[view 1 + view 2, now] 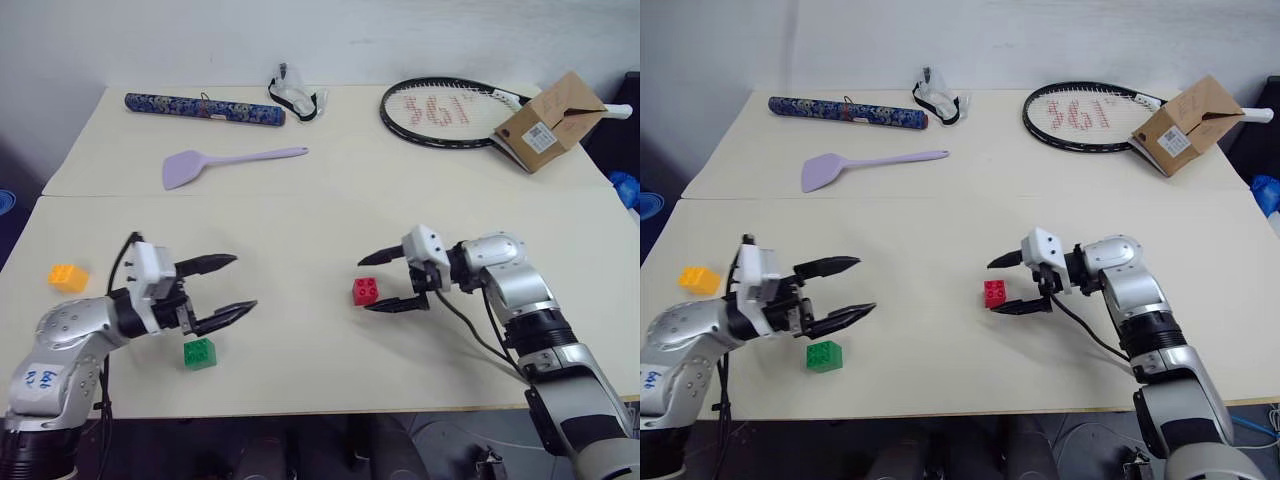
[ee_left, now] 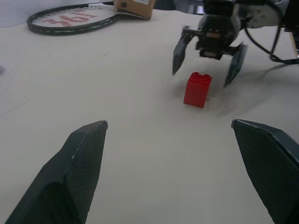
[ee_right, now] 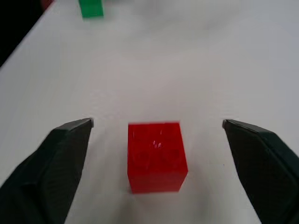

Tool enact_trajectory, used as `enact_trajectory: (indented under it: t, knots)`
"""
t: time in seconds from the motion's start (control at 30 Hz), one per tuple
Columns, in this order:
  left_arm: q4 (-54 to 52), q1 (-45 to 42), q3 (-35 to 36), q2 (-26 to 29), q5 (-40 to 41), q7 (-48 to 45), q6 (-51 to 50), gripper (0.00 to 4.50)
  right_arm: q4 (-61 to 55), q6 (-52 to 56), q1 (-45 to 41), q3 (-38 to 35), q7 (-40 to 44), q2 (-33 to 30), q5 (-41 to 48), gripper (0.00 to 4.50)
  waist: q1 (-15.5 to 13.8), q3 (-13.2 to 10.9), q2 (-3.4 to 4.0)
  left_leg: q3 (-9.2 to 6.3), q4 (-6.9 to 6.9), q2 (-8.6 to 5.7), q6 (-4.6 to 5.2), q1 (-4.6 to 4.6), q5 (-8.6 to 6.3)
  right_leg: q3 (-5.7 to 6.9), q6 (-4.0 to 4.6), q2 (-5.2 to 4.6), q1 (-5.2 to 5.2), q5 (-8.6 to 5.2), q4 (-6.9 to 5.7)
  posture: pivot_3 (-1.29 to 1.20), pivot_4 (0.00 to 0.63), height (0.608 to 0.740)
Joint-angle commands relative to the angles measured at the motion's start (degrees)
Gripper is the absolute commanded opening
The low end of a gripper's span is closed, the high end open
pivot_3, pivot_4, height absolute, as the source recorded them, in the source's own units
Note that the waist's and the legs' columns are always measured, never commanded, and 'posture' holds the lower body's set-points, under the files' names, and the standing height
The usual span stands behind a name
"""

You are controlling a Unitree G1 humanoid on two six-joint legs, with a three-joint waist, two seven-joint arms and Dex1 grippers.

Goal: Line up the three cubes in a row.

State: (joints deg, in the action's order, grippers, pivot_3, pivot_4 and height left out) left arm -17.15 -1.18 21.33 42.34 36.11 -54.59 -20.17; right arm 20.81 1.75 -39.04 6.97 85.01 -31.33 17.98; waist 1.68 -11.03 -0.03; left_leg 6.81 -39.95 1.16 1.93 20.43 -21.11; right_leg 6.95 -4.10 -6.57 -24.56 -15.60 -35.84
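Cubes unaligned: red cube (image 1: 366, 291) sits free on the tabletop (image 1: 300, 210) between my open right tool (image 1: 388, 283); green cube (image 1: 199, 353) beside my open left tool (image 1: 228, 287). Withdrawing carelessly could nudge red.

You see three studded cubes: red cube (image 1: 366, 291), green cube (image 1: 199, 353), yellow-orange cube (image 1: 68, 277). The table (image 1: 300, 200) is cream. The spatula (image 1: 225, 164) is lilac. The long tube (image 1: 204, 108) carries a blue floral pattern. The racket (image 1: 450, 113) has a black frame and red-marked strings. The cardboard box (image 1: 550, 122) is brown.
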Motion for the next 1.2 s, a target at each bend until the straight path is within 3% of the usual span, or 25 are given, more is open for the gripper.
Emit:
enact_trajectory:
  t: [0.03, 0.1, 0.27, 0.33, 0.43, 0.53, 0.63, 0.73, 1.0, 1.2]
  knots:
    - [0.3, 6.3, 11.0, 3.8, 3.9, -3.3, -2.4, 4.50, -6.3, -1.0, 2.4, -6.7, -0.4, -2.6, 5.5, 4.46, 0.1, 0.0, 0.02, 0.00, 0.01, 0.02, -0.02, 0.00, -0.01, 0.01, 0.01, 0.00, 0.00, 0.00, 0.02, 0.00, 0.150, 0.740]
    - [1.3, 9.0, 14.0, 5.1, 5.8, -5.4, -4.1, 4.50, -7.6, -1.9, 3.7, -8.4, -0.7, -2.8, 6.7, 4.46, 0.0, 0.0, 0.03, -0.01, 0.05, 0.03, -0.04, -0.01, -0.03, 0.03, 0.02, 0.01, 0.01, -0.01, 0.08, 0.00, 0.150, 0.740]
    - [19.5, 19.4, 21.9, 11.0, -3.6, -15.4, 6.2, 4.50, -11.9, -9.1, 14.7, -15.8, -0.5, -3.9, 10.1, 4.46, -0.2, 0.0, 0.02, -0.03, 0.07, 0.02, -0.07, -0.02, -0.06, 0.10, 0.07, 0.01, 0.02, -0.04, 0.26, 0.00, 0.150, 0.740]
    - [26.2, 20.5, 23.4, 12.1, -5.2, -17.7, 10.6, 4.50, -16.5, -6.8, 20.7, -14.6, -0.1, -6.3, 9.4, 4.46, -0.4, 0.0, 0.03, -0.03, 0.12, 0.01, -0.05, -0.02, -0.07, 0.13, 0.07, 0.01, 0.02, -0.04, 0.30, 0.00, 0.150, 0.740]
    - [27.9, 22.2, 23.4, 13.1, -5.8, -21.2, 12.2, 4.50, -22.7, 0.0, 26.2, -13.7, 0.9, -8.8, 13.4, 4.46, -0.3, 0.0, 0.02, -0.01, 0.11, 0.00, 0.03, -0.02, -0.16, 0.08, 0.07, -0.09, 0.00, -0.04, 0.35, 0.00, 0.150, 0.740]
    - [23.9, 22.4, 21.7, 12.3, -4.3, -21.6, 9.9, 4.50, -25.3, -0.3, 28.8, -13.9, -0.8, -8.5, 13.4, 4.46, -0.2, 0.0, 0.00, -0.03, 0.12, 0.00, -0.31, -0.11, -0.40, 0.01, 0.08, -0.16, 0.02, -0.04, 0.31, 0.00, 0.150, 0.740]
    - [15.0, 21.3, 16.1, 9.9, -4.4, -20.0, 9.6, 4.50, -27.9, -6.7, 32.0, -14.2, -0.2, -7.0, 12.6, 4.46, -0.4, 0.0, 0.02, -0.03, 0.26, 0.00, -0.37, -0.14, -0.42, 0.00, 0.09, -0.16, 0.02, -0.05, 0.34, 0.00, 0.150, 0.740]
    - [8.6, 19.5, 8.9, 7.9, -6.8, -19.2, 12.1, 4.50, -29.8, -6.6, 33.0, -13.9, -1.7, -6.6, 13.3, 4.46, -0.4, 0.0, 0.04, -0.02, 0.32, -0.01, -0.29, -0.14, -0.38, 0.01, 0.09, -0.13, 0.02, -0.05, 0.37, 0.00, 0.150, 0.740]
    - [11.0, 12.9, -1.5, 2.4, -12.9, -12.9, 16.4, 4.50, -31.6, -5.7, 36.3, -14.1, -5.5, -6.9, 12.6, 4.46, -0.1, 0.0, 0.02, 0.08, 0.31, 0.01, -0.09, -0.20, -0.24, -0.04, 0.09, -0.02, 0.02, -0.04, 0.29, 0.00, 0.150, 0.740]
    - [14.3, 10.0, -3.6, 4.3, -13.7, -15.4, 19.7, 2.77, -32.0, -6.4, 38.6, -13.4, -5.7, -8.8, 10.7, 4.50, -0.6, 0.0, 0.02, 0.11, 0.27, 0.00, -0.04, -0.20, -0.23, -0.06, 0.08, -0.06, 0.04, -0.04, 0.31, 0.00, 0.150, 0.740]
